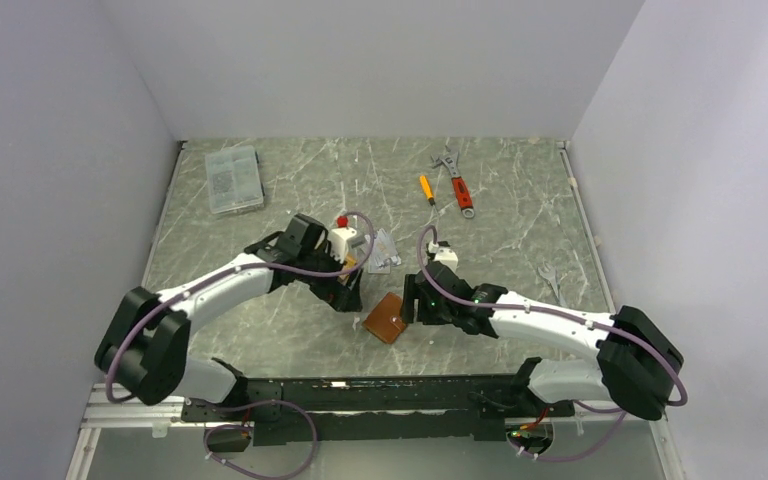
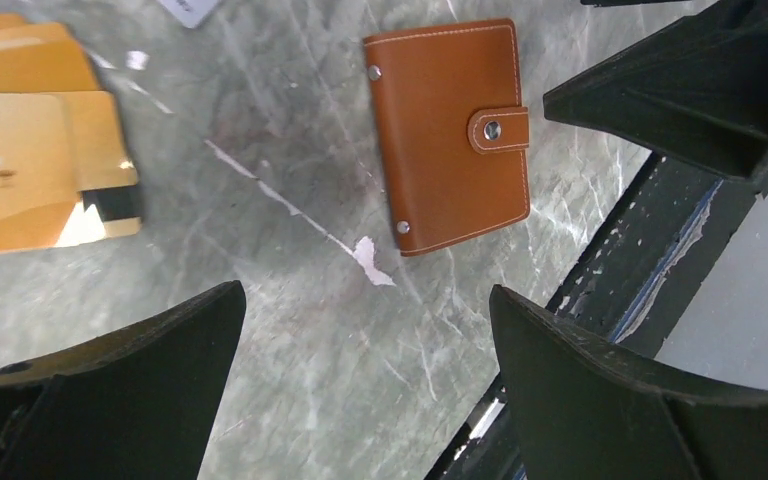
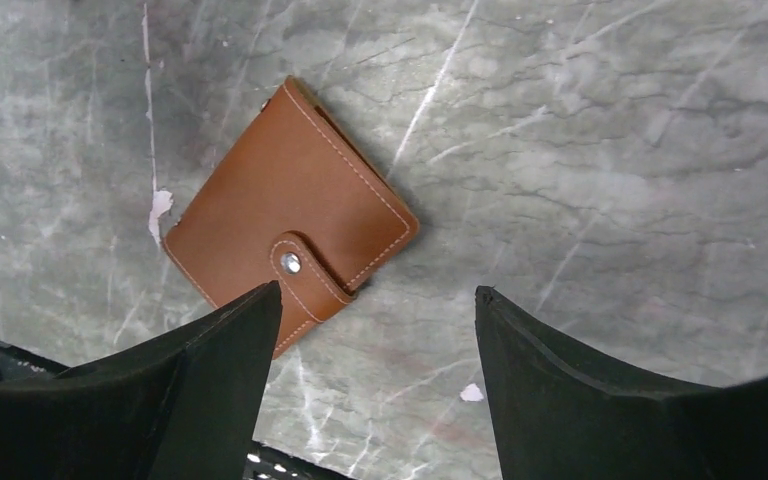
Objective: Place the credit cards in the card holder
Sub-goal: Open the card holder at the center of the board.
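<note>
Right claw [image 3: 378, 292] spread, one finger across corner of card holder [image 3: 290, 200]; left claw [image 2: 365, 290] spread, credit cards [image 2: 30, 150] cropped.

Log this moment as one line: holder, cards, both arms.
card holder snapped shut, flat on table | credit cards loose on table, outside holder | left jaws open, empty | right jaws open beside holder, empty

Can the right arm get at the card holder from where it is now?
Probably yes: the right claw hangs open just above the closed card holder, which lies flat on the table with nothing between them.
</note>
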`<state>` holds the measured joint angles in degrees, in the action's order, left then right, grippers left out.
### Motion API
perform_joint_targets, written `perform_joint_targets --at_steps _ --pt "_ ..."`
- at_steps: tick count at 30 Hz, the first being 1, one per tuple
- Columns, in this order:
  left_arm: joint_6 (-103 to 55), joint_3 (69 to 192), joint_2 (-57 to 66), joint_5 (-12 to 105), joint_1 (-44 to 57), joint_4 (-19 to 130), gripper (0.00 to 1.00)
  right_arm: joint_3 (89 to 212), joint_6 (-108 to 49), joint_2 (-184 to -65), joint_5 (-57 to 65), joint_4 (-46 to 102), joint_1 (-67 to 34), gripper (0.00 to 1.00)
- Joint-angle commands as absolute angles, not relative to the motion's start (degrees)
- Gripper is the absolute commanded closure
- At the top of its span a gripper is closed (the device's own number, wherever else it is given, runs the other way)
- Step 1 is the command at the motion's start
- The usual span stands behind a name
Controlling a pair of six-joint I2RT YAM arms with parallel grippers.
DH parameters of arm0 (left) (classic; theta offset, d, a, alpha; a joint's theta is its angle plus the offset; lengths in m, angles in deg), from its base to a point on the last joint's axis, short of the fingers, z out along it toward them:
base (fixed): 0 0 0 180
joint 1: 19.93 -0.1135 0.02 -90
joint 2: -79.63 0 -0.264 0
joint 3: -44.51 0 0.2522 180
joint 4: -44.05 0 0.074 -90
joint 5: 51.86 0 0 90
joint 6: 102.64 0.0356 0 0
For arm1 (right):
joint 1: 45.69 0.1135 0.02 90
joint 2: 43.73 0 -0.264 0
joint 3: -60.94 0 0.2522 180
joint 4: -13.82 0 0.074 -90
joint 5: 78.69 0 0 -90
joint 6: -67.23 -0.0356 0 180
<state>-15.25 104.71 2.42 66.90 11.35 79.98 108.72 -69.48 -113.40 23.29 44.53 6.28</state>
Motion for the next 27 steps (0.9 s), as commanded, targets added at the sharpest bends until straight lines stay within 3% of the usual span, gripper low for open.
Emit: perform_joint_targets --at_steps 1,7,12,27 --pt "-17.36 106.82 -2.82 69.71 13.73 74.43 0.01 108.01 -71.37 -114.80 20.95 38.68 6.61 0.28" --pt "-19.62 106.76 -10.46 73.84 15.99 71.50 0.00 106.84 -73.02 -118.04 19.09 33.74 6.56 0.40" --pt "-20.98 105.81 -13.31 74.97 16.35 68.90 0.01 106.62 -73.65 -121.20 17.43 30.94 5.79 0.60" --pt "-22.33 102.81 -18.49 77.51 16.25 61.92 0.01 102.93 -73.77 -125.91 12.41 25.46 -2.25 0.97"
